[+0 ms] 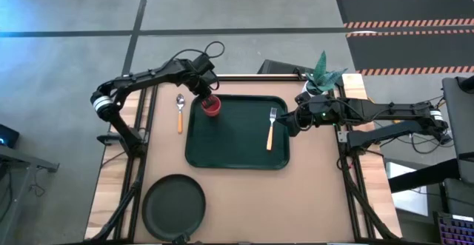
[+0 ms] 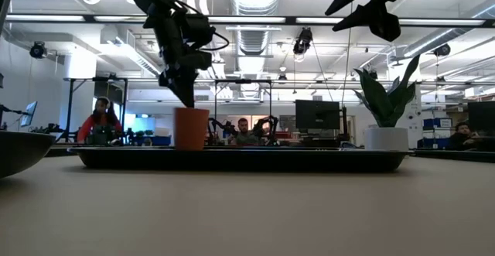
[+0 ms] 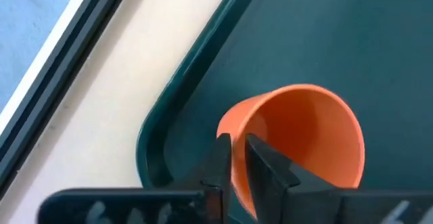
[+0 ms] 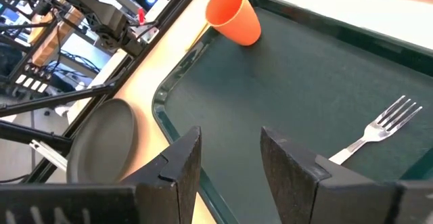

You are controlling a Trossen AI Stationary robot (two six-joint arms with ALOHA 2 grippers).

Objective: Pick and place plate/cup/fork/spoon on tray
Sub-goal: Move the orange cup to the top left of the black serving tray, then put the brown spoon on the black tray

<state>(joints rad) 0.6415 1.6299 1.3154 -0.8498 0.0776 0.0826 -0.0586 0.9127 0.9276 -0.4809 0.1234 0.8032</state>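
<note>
Placing now: left gripper (image 1: 207,99) pinches the cup (image 1: 212,107) wall, cup standing in the tray (image 1: 237,160) corner.
Done: fork (image 1: 271,129) on tray.
Left: spoon (image 1: 179,112), plate (image 1: 174,207) on table.
Right gripper (image 1: 290,122): fingers apart, empty.

No readable text, labels, brand names, numbers or signs appear in any view.
</note>
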